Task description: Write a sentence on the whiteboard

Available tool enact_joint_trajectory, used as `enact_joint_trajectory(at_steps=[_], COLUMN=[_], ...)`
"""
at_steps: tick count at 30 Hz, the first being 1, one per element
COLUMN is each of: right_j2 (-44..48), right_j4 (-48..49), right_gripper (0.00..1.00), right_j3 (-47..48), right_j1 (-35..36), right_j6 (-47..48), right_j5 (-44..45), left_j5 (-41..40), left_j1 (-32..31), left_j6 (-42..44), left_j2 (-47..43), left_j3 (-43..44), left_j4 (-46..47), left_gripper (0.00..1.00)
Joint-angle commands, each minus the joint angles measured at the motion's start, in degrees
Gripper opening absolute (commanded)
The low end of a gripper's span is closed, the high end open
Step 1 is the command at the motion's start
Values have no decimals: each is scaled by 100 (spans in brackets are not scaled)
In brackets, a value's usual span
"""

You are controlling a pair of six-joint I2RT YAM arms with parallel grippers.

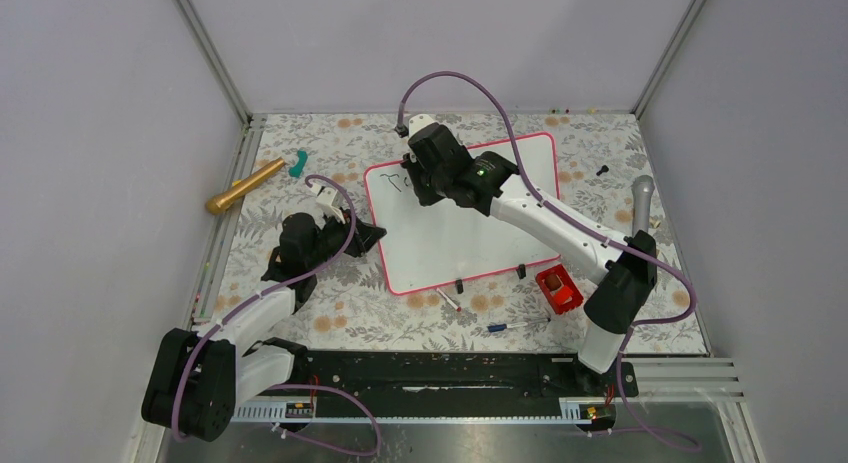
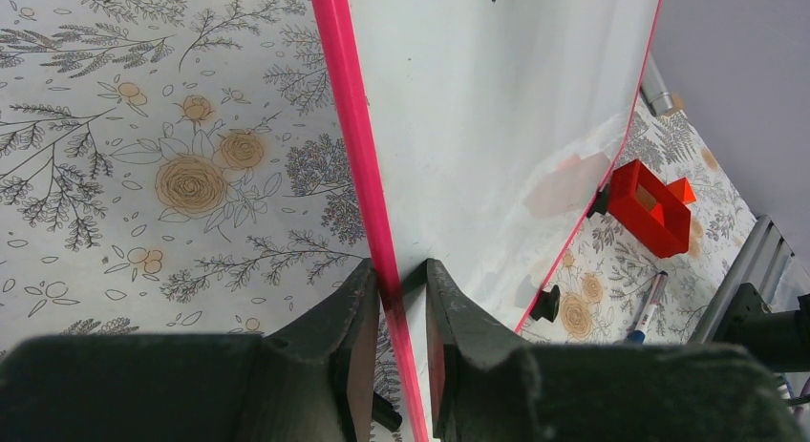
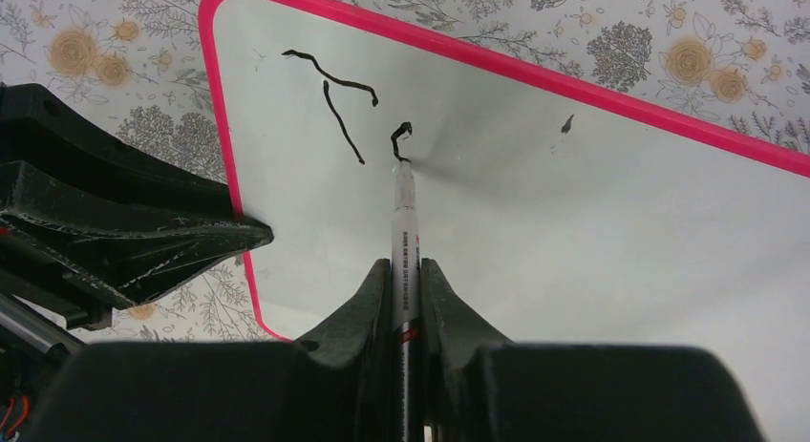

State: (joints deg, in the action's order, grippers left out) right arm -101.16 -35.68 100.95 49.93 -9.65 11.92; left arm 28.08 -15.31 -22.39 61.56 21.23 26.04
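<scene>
Right gripper [image 3: 406, 270]: jaws closed narrowly on a marker [image 3: 405, 213], whose tip touches the whiteboard [image 3: 592, 203] near its far-left corner. Left gripper [image 2: 399, 282]: jaws pinch the whiteboard's left edge. Sentence [image 3: 334, 89]: a "T" and one partial stroke. Red box [image 2: 652, 208], beside the near edge, possibly holds a small block. The print on the marker barrel is illegible.

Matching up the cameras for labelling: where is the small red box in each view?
Top external: red box beside the near right corner of the pink-framed whiteboard.
Left wrist: right side, beyond the board's edge.
Right wrist: not in it.
Shared landmark: the pink-framed whiteboard.
</scene>
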Motion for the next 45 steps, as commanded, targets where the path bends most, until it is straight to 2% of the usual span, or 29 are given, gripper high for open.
enact_joint_trajectory(at_steps=[1, 25, 45], right_j2=[221, 14, -209], right_j4=[-119, -117, -144], right_gripper=[0, 0, 0], right_j3=[-39, 427, 702], right_j1=[33, 34, 33], right_j6=[126, 186, 140], right_j5=[394, 638, 387], left_j5=[-8, -13, -15], left_j1=[-92, -91, -120], left_j6=[297, 305, 314], left_j2=[-114, -125, -139], left_j3=[17, 25, 21], left_j4=[173, 160, 144], left_gripper=[0, 0, 0])
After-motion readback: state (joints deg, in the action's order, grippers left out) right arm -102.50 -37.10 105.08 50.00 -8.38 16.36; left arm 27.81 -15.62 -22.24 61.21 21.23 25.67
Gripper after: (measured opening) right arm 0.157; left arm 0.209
